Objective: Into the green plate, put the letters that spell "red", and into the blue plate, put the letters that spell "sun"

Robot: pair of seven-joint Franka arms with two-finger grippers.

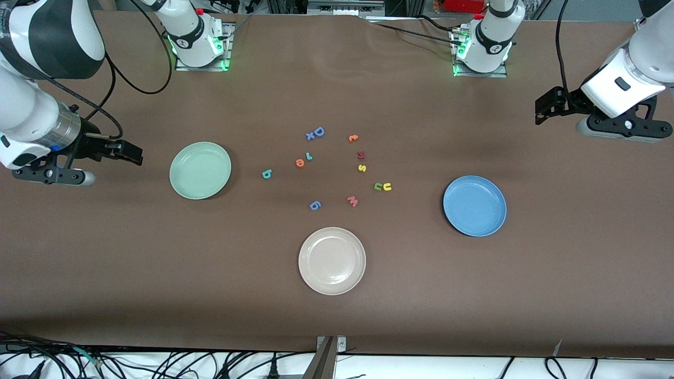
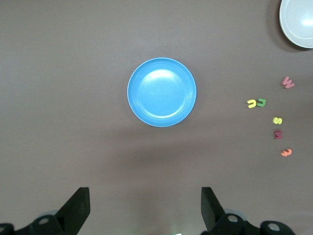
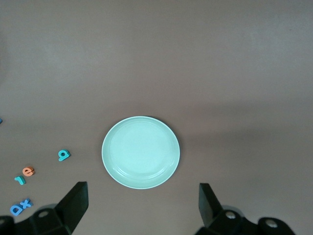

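Observation:
The green plate [image 1: 200, 170] [image 3: 141, 152] lies toward the right arm's end, the blue plate [image 1: 475, 206] [image 2: 161, 92] toward the left arm's end. Between them lie the teal "r" [image 1: 309, 156] [image 3: 20, 180], orange "e" [image 1: 299, 162] [image 3: 29, 171] and teal "d" [image 1: 267, 173] [image 3: 63, 155]. Closer to the blue plate are the yellow "s" [image 1: 362, 168] [image 2: 277, 120], olive "n" [image 1: 378, 186] [image 2: 261, 102] and yellow "u" [image 1: 387, 187] [image 2: 252, 103]. My right gripper [image 1: 131, 152] [image 3: 142, 205] hangs open and empty beside the green plate. My left gripper [image 1: 545, 108] [image 2: 145, 205] hangs open and empty above bare table by the blue plate.
A cream-white plate [image 1: 331, 260] [image 2: 298, 22] lies nearest the front camera. Other letters sit among the task letters: a blue "D" [image 1: 318, 131] with a small "x", an orange one [image 1: 353, 138], a dark red one [image 1: 361, 155], a pink "w" [image 1: 352, 201], a blue one [image 1: 315, 205].

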